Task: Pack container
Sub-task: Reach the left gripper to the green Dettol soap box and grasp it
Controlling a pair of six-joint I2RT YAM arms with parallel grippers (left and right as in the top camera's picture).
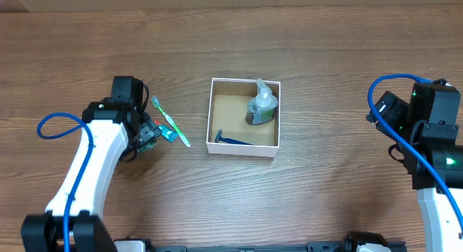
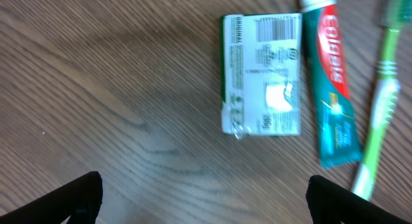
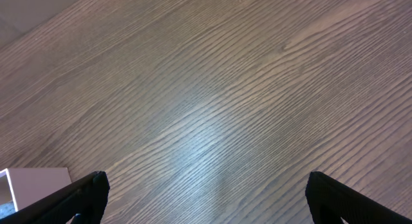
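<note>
The container (image 1: 243, 149) was seen at the middle of the desk (image 1: 325, 49), already partly packed: a blue razor (image 1: 233, 140) lay along its near wall and a small capped bottle (image 1: 261, 107) lay in its far right corner. Three items were left outside, all just left of the container: a green-and-white carton (image 2: 262, 74), a Colgate toothpaste tube (image 2: 335, 89) beside it, and a green toothbrush (image 1: 171, 125), which lay nearest the container. The step in hand was judged to be the fetching of one of these. The left pincer (image 2: 205, 195) was held over that group, pointed downward, its jaws spread wide and nothing gripped; in the wrist view the carton lay ahead of the fingertips, not between them. The next move was therefore judged to call for the pincer to be carried forward over the chosen item, lined up across its narrow side and lowered before closing. The right pincer (image 3: 206, 195) was parked well to the right of the container, tilted toward bare desk, its jaws likewise apart and empty.
</note>
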